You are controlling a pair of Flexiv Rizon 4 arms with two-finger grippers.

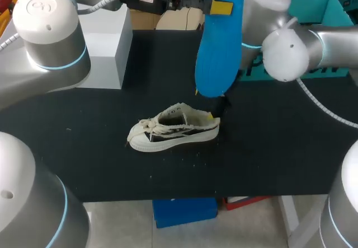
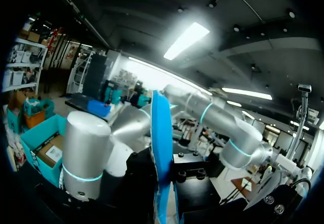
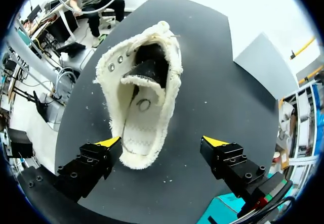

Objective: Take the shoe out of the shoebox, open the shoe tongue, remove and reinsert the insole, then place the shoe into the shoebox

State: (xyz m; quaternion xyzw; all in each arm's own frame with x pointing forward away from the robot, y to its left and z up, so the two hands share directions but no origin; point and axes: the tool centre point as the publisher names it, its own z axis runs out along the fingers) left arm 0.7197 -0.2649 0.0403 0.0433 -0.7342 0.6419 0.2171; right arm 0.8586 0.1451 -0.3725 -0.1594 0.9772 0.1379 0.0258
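black table [image 1: 279, 147], teal shoebox [image 1: 335, 13] at its far right. shoe [image 1: 173, 127] is set on its sole mid-table, tongue sunk down inside the opening, no blue liner seen inside. blue insole [image 1: 218, 46] is hung in the air above the heel, clamped at one end by the left gripper [image 1: 215, 6]. right gripper [image 3: 162, 143] is spread wide over the heel, nothing gripped. risks: insole is pinched at one end only, so it could swing or buckle on the collar at reinsertion. the unrestrained shoe could be shoved or tipped.
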